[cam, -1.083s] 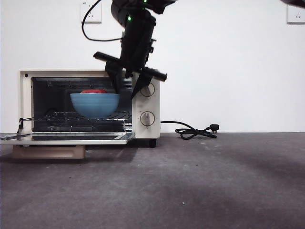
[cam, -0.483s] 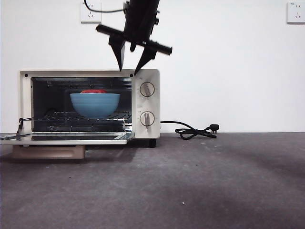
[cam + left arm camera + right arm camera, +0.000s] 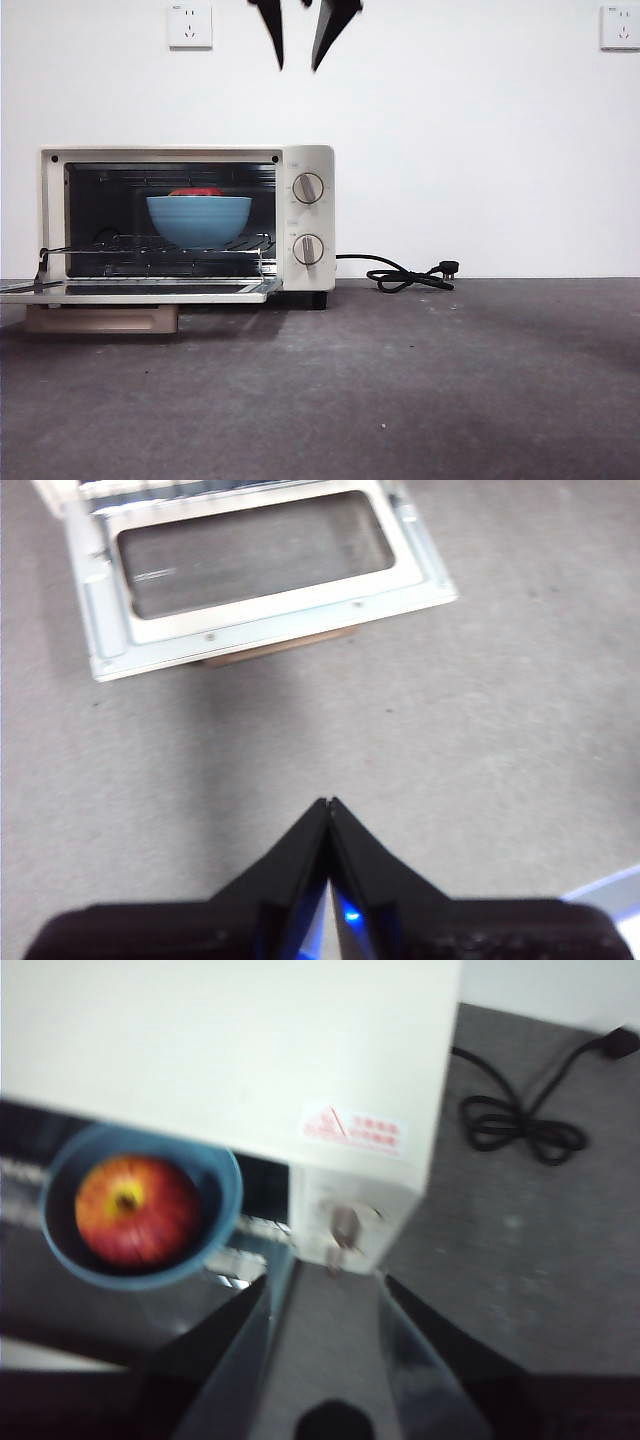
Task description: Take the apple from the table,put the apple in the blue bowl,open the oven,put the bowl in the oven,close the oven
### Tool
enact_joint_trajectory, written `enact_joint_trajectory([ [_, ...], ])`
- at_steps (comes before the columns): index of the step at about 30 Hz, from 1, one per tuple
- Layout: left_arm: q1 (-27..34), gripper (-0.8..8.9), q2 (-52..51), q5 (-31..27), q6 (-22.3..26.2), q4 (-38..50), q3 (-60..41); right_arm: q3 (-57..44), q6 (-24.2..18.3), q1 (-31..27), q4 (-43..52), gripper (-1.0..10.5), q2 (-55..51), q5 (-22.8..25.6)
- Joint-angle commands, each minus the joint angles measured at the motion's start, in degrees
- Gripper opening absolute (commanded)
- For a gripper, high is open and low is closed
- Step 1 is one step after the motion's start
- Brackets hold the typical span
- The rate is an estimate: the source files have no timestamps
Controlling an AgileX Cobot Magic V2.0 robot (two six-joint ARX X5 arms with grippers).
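Front view: oven [image 3: 186,222], cream-white, standing on the desk [image 3: 400,390] against the white wall; door [image 3: 140,290] dropped flat and open toward the camera. Two round knobs [image 3: 308,188] one above the other on its control panel. Blue bowl [image 3: 199,220] sits on the wire rack [image 3: 160,243] inside the oven chamber; apple [image 3: 196,191] lies in the bowl, only its red top showing over the rim. Black power cord [image 3: 405,275] coiled on the desk beside the oven. Right tool [image 3: 298,35] hangs high above the oven at the top edge, jaws spread apart, nothing between them. Right wrist view: looks down on the oven roof, the bowl and the apple [image 3: 137,1209] within it. Left tool [image 3: 329,805] hovers over bare desk near the lowered door, jaws pressed together, empty.
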Motion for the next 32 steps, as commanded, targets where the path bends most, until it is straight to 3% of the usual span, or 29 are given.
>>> enact_joint_trajectory([
  [1, 2.9, -0.08, 1.8, -0.1, 2.1, 1.4, -0.5, -0.2, -3.3, -0.1, -3.4, 0.3, -0.5, 1.0],
  [5, 7.7, -0.09, 5.0, 2.7, 2.0, 4.0, -0.7, -0.3, -6.8, -0.2, -6.7, 0.0, -2.7, 4.0],
  [10, 14.2, -0.09, 10.6, 7.9, 1.0, 8.8, -1.0, -0.3, -12.3, -0.2, -6.8, 0.0, -8.4, 3.7],
  [20, 20.0, -0.08, 25.0, 9.1, 0.0, 14.0, -1.0, -4.0, -16.5, -0.2, -6.9, 0.0, -23.6, 3.5],
  [24, 22.1, -0.09, 31.9, 9.7, -0.2, 15.5, -1.0, -15.6, -16.6, -0.2, -6.9, 0.0, -33.4, 3.6],
  [32, 25.6, -0.09, 42.2, 18.1, 1.0, 15.2, -1.0, -51.4, -13.4, -0.2, -3.6, 0.0, -58.0, 4.0],
])
